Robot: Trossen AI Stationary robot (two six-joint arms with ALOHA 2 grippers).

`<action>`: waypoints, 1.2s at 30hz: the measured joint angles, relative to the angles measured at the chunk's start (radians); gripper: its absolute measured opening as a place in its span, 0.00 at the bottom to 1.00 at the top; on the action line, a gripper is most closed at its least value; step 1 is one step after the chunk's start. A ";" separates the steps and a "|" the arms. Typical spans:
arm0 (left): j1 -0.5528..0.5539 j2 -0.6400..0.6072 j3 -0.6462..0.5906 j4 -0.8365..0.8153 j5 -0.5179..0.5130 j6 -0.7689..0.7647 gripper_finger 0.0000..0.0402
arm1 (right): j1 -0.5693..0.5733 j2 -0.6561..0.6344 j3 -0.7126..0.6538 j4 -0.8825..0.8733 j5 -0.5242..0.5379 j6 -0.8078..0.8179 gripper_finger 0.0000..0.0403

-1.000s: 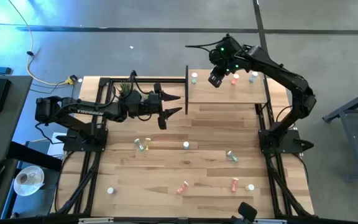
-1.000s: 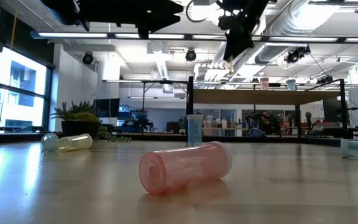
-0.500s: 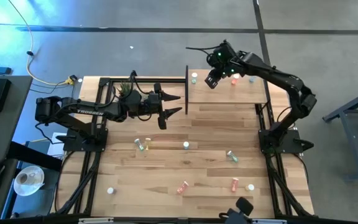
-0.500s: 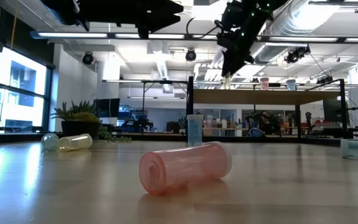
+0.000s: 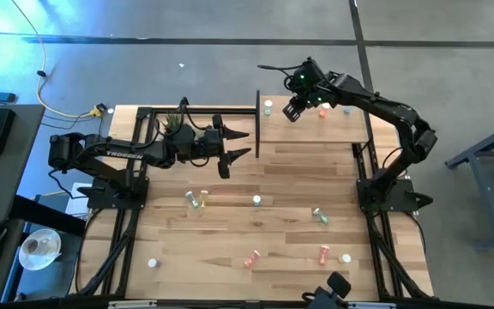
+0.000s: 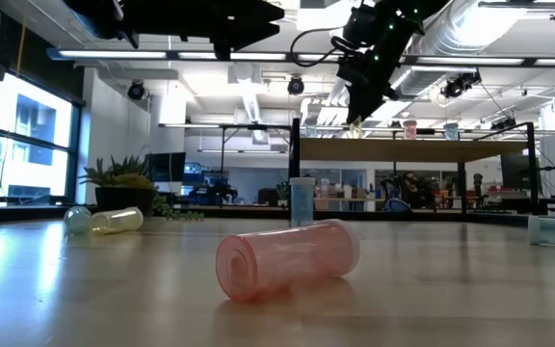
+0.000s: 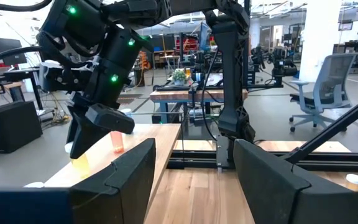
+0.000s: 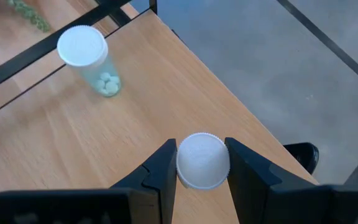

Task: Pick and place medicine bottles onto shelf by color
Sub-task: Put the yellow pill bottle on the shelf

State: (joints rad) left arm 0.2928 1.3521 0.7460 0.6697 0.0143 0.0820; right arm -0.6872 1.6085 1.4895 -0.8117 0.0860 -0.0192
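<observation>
My right gripper (image 5: pixel 294 111) hangs over the left part of the shelf (image 5: pixel 316 130), shut on a yellow medicine bottle (image 7: pixel 79 165) with a white cap. A teal-green bottle (image 8: pixel 93 60) stands on the shelf's far left corner. An orange-red bottle (image 5: pixel 324 108) and a teal one (image 5: pixel 348 107) stand farther right along its far edge. My left gripper (image 5: pixel 240 144) is open and empty, held level just left of the shelf. Other bottles lie or stand on the tabletop, such as a yellow one (image 5: pixel 197 200) and an orange-red one (image 6: pixel 287 258) lying on their sides. My right gripper pinches the yellow bottle's white cap (image 8: pixel 202 163) between its two fingers, which come slanting down from above. The bottle hangs upright below the fingers. Whether its base touches the shelf, I cannot tell.
A small potted plant (image 5: pixel 175 123) stands behind my left arm. Loose bottles are scattered over the near half of the table: teal (image 5: pixel 320 215), orange-red (image 5: pixel 324 254), white (image 5: pixel 153 263). The shelf's black frame post (image 5: pixel 257 124) stands between the two grippers.
My right gripper has shifted a little toward the table's left over the shelf and tipped to a steeper slant, still shut on the bottle.
</observation>
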 joint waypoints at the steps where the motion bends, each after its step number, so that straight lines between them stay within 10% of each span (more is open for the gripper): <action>1: 0.000 0.000 0.000 0.000 0.000 0.000 0.52 | 0.000 0.000 0.000 0.000 0.000 0.006 0.26; 36: -0.015 0.000 0.000 -0.002 0.001 0.000 0.52 | 0.047 0.025 0.000 -0.032 0.107 0.134 0.26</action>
State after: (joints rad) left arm 0.2779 1.3521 0.7456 0.6678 0.0150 0.0818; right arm -0.6403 1.6333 1.4898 -0.8435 0.1931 0.1143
